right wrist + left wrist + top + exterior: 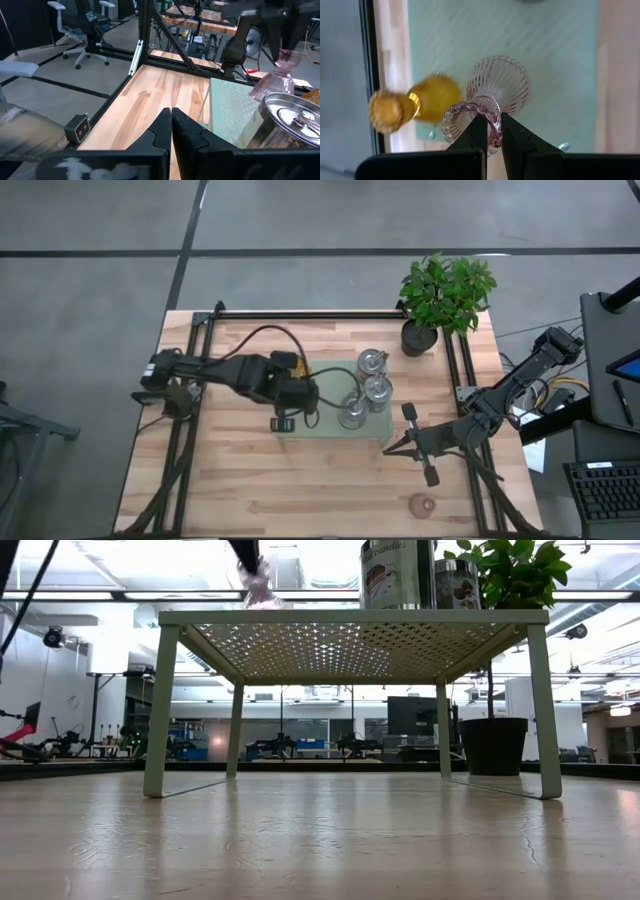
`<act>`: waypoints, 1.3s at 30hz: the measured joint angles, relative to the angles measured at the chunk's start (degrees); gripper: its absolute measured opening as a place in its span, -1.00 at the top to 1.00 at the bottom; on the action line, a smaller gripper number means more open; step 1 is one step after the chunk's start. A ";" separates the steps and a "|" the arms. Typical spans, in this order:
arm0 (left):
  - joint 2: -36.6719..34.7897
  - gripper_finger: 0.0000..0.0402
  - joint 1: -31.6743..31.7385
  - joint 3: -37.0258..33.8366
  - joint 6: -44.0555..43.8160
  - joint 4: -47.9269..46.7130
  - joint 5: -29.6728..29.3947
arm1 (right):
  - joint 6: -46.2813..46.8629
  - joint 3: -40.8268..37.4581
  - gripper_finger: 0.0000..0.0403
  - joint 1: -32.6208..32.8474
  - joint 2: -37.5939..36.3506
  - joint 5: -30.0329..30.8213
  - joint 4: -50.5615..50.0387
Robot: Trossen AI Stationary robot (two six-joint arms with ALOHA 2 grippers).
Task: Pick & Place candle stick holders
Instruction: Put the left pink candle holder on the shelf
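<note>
A green perforated tray [322, 423] stands on legs at the table's middle. Three silvery holders [372, 387] stand on its right part and also show in the low view [395, 575]. An amber holder [415, 102] stands upright at the tray's far left edge [285, 362]. My left gripper [490, 131] is over the tray's left part, shut on a pale pink holder [501, 82], also seen in the low view [258, 585]. A second pink holder [424, 503] sits on the table near the front right. My right gripper [171, 117] is shut and empty, right of the tray [392, 446]. My left gripper pinches the pink holder's beaded rim [492, 111] at its narrow upper end, one finger seemingly inside the ring and one outside. The fingers come from above, pointing down. The holder hangs upright, its wide ribbed end [507, 75] down, at or just above the tray top; which, I cannot tell.
A potted green plant [445, 295] stands at the table's far right corner. Black frame rails [185, 440] run along the table's left and right sides. Bare wood lies in front of the tray [300, 490].
</note>
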 joint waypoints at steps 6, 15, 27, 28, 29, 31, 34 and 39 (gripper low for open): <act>1.10 0.89 2.78 -0.06 -1.12 -2.56 -0.03 | -0.01 0.00 0.96 -0.04 0.00 0.00 0.03; 2.31 0.88 3.39 -0.15 0.58 -2.47 0.01 | -0.08 0.00 0.96 -0.04 0.00 -0.02 -0.01; 2.62 0.75 3.39 -0.15 1.10 -2.07 0.19 | -0.11 0.00 0.96 -0.02 0.00 -0.02 -0.02; 2.63 0.72 3.39 -0.15 0.91 -2.06 0.20 | -0.11 0.00 0.96 -0.02 0.00 -0.02 -0.02; 2.65 0.70 3.39 -0.20 0.68 -2.11 0.29 | -0.20 0.00 0.96 -0.02 0.00 -0.02 -0.02; 2.75 0.67 3.41 -0.30 0.47 -2.36 0.52 | -0.22 0.00 0.96 -0.02 0.00 -0.02 -0.02; 2.75 0.63 3.39 -0.30 0.18 -2.25 0.47 | -0.24 0.00 0.96 0.02 0.00 -0.01 -0.02; 2.75 0.59 3.39 -0.07 0.11 -1.78 0.30 | -0.24 0.00 0.96 0.02 0.00 -0.02 -0.02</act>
